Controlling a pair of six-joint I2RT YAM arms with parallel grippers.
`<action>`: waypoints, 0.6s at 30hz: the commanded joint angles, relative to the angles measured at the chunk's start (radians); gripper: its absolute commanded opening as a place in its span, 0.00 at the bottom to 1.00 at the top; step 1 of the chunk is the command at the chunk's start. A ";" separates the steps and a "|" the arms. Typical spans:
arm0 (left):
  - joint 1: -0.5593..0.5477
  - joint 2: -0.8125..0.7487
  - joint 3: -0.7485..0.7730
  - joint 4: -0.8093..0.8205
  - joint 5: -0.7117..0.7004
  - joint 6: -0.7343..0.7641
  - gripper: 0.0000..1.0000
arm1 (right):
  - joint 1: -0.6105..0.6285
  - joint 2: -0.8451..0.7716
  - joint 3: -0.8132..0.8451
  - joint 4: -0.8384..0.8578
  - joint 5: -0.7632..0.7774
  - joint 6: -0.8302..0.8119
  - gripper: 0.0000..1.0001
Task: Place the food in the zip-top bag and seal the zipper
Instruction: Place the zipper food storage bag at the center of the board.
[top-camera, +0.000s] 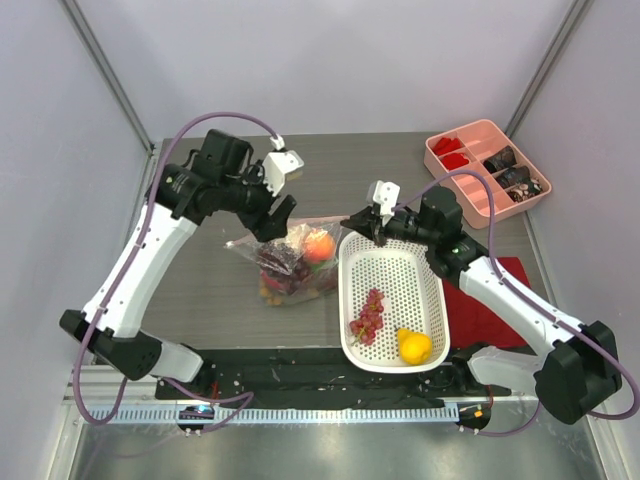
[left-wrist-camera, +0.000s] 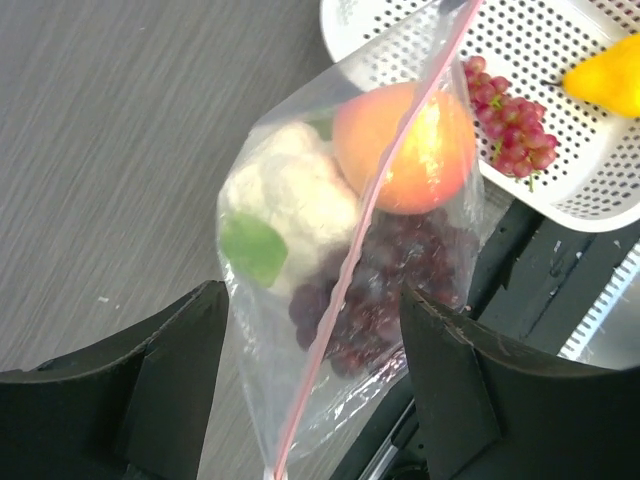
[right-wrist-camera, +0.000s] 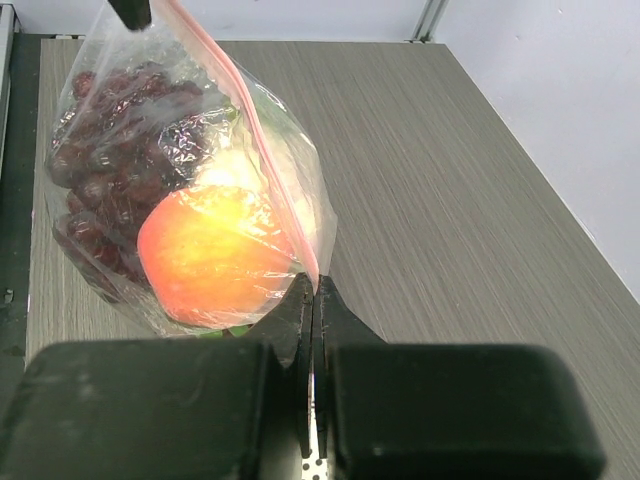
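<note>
The zip-top bag (top-camera: 295, 262) hangs between my two grippers just left of the white basket. It holds dark purple grapes (left-wrist-camera: 375, 295), an orange fruit (left-wrist-camera: 440, 150) and a white bulb (left-wrist-camera: 285, 190). Its pink zipper (left-wrist-camera: 345, 285) runs taut from one gripper to the other. My left gripper (left-wrist-camera: 312, 300) is open, its fingers wide apart on either side of the bag's left end. My right gripper (right-wrist-camera: 316, 285) is shut on the zipper (right-wrist-camera: 250, 110) at the bag's right corner, beside the orange fruit (right-wrist-camera: 215, 255). A grape bunch (top-camera: 368, 315) and a yellow pear (top-camera: 413, 346) lie in the basket.
The white perforated basket (top-camera: 435, 290) stands right of the bag, and a red cloth (top-camera: 495, 300) lies beside it under my right arm. A pink divided tray (top-camera: 487, 135) sits at the back right. A black mat (top-camera: 300, 365) runs along the near edge.
</note>
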 joint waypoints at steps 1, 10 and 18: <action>-0.044 0.023 0.056 -0.009 0.106 0.059 0.70 | 0.004 -0.037 0.012 0.035 -0.025 -0.024 0.01; -0.072 0.044 -0.017 -0.023 0.087 0.056 0.37 | 0.014 -0.051 0.017 0.026 -0.029 -0.032 0.01; -0.012 0.101 0.085 -0.067 0.072 -0.028 0.00 | 0.020 -0.032 0.048 0.002 0.017 0.014 0.18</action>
